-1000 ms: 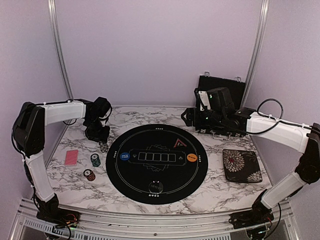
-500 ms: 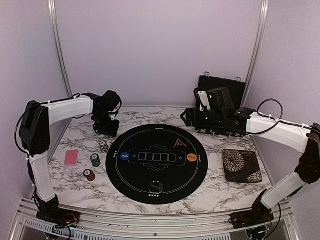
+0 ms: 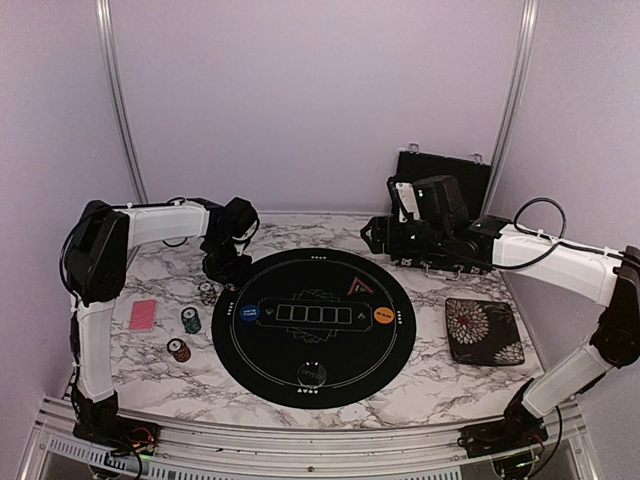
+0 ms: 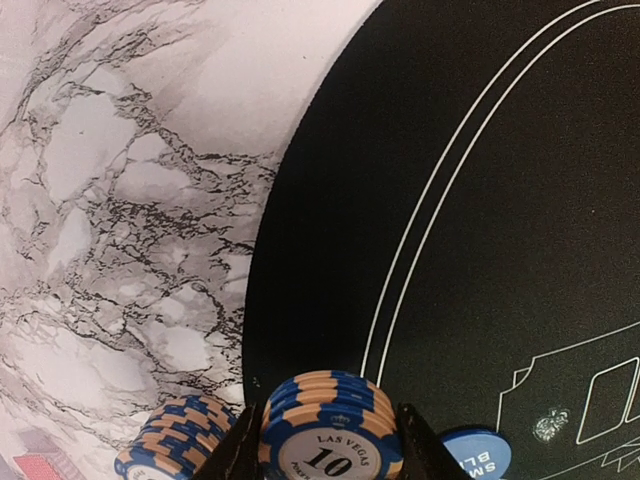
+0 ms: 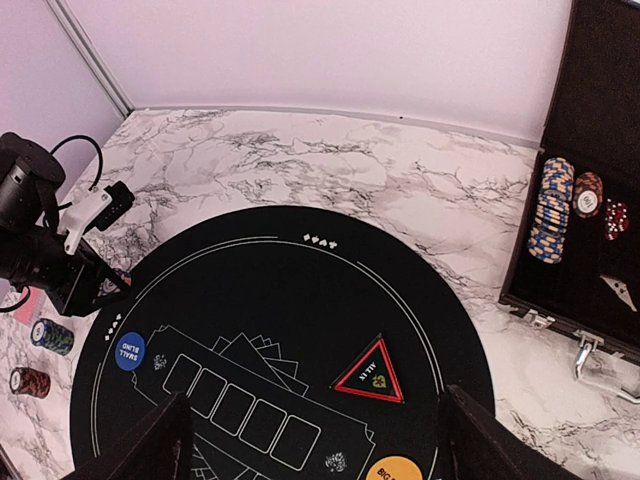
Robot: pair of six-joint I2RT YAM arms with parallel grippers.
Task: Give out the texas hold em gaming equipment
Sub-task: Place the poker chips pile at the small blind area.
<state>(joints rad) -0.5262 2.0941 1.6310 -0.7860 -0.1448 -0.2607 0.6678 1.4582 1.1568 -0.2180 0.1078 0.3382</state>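
We log: left end effector (image 3: 228, 270) over mat's (image 3: 340, 350) far-left rim | red card (image 3: 143, 315), green chips (image 3: 190, 320), red chips (image 3: 179, 350) on surface (image 3: 450, 385) | right end effector (image 3: 373, 232) near open case (image 3: 455, 170)

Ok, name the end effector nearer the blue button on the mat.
Left. The left end effector, gripping a blue chip stack, hovers close by the blue button at the mat's left edge; the right end effector hangs open off the mat's far right rim.
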